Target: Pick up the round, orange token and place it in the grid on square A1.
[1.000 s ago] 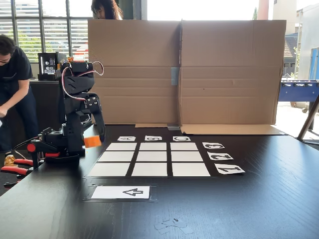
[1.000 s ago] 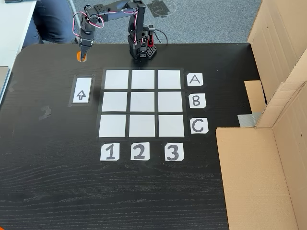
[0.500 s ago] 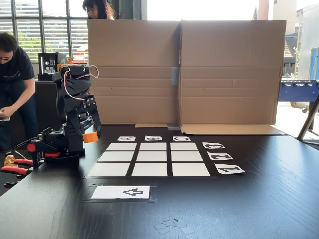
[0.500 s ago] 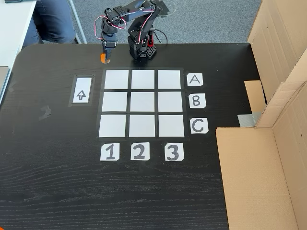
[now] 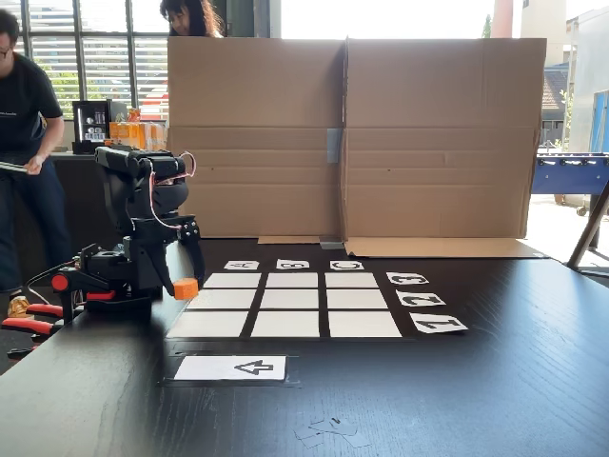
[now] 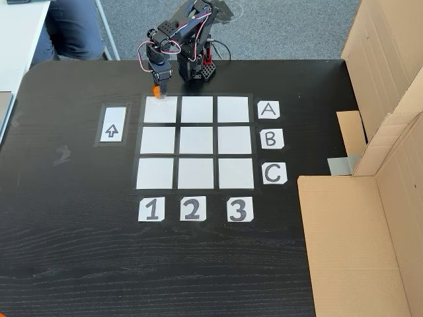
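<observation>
My gripper is shut on the round, orange token, which hangs low over the table at the grid's left edge in this fixed view. In the fixed view from above, the gripper and token sit over the far edge of square A1. Square A1 is bare white. The grid has letter cards on its right and number cards below it.
A white arrow card lies left of the grid. The arm's base stands behind the grid. Cardboard walls and a cardboard sheet bound one side. Red clamps sit at the table edge, with people behind.
The gripper has swung with the token from beyond the arrow card across to the A1 corner of the grid, and it has come down lower.
</observation>
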